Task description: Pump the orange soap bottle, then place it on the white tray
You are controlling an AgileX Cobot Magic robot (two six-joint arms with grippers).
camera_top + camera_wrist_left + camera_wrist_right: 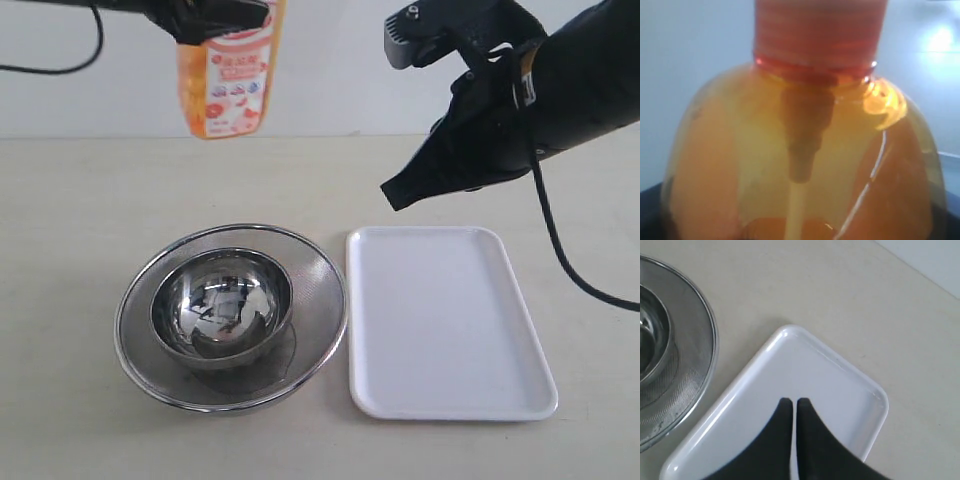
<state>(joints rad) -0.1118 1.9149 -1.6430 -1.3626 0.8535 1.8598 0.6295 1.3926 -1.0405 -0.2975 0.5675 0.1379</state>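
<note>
The orange soap bottle (225, 85) hangs high at the upper left of the exterior view, well above the table, with my left gripper (205, 20) shut on its upper body. Its pump head is cut off by the frame's top. In the left wrist view the bottle's translucent shoulder (800, 165) and ribbed orange collar fill the picture, and the gripper's fingers are hidden. The white tray (445, 320) lies bare on the table at the right. My right gripper (395, 193) hovers above the tray's far end, shut on nothing, its fingertips (785, 407) nearly touching over the tray (835, 385).
A round steel bowl (222, 305) sits inside a wider steel mesh strainer (300, 330) on the beige table, just left of the tray. The strainer's rim (705, 335) shows beside the tray in the right wrist view. A pale wall stands behind the table.
</note>
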